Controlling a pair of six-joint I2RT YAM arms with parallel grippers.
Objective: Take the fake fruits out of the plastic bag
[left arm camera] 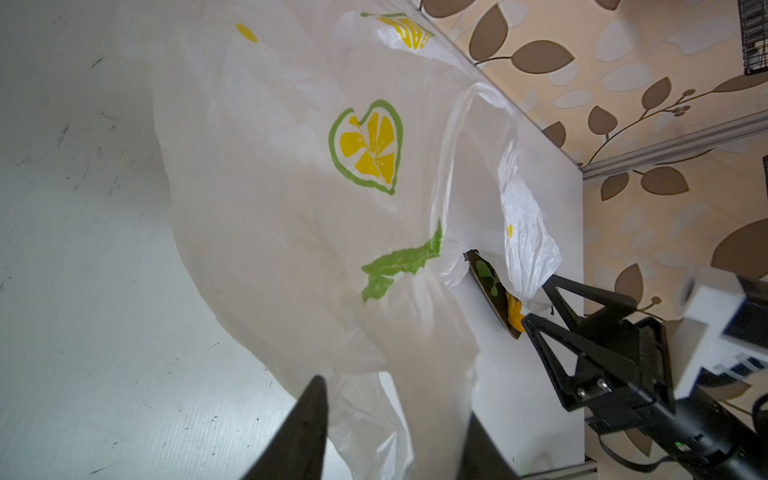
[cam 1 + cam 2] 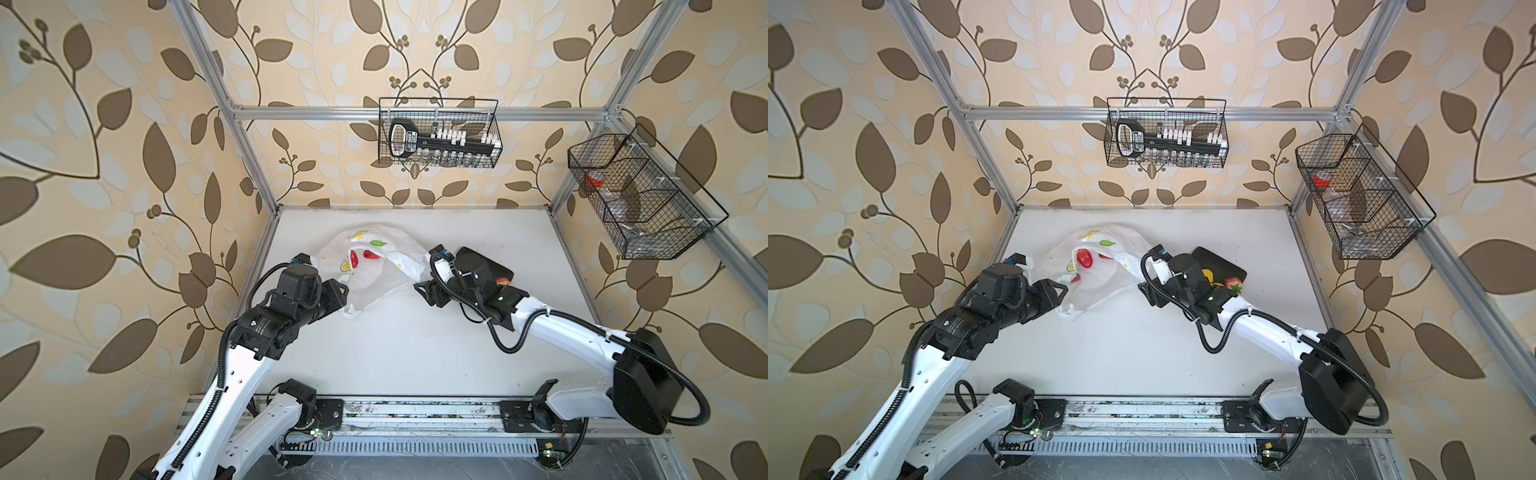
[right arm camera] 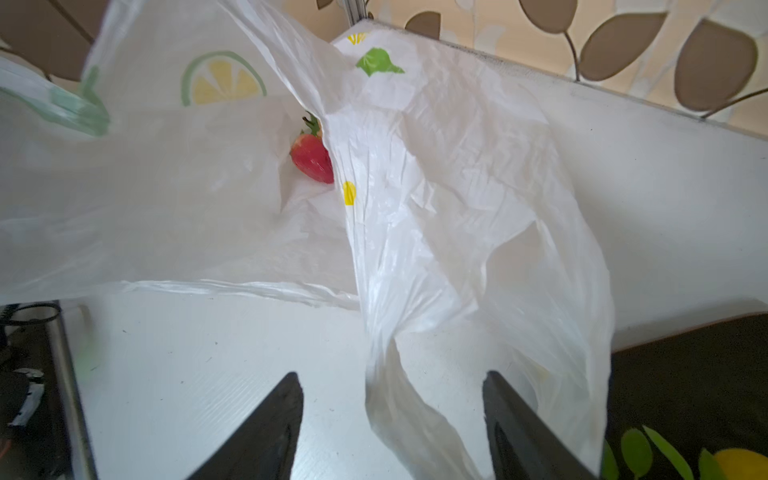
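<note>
Left pincer point(image 1: 395, 399) and right pincer point(image 3: 391, 374) both gape open, bag point(image 2: 399, 253) handles just dangling between the jaws, so the bag near the counter's point(image 2: 415, 345) far edge could flop shut over the strawberries point(image 2: 354, 259) inside.

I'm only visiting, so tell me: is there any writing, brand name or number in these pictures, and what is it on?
Nothing can be read with certainty.
Black tool rack in the wire basket: white label lettering, too small to read.
Left arm, black joint: white print, too blurred to read.
Plastic bag: lemon and leaf pictures only, no words.
</note>
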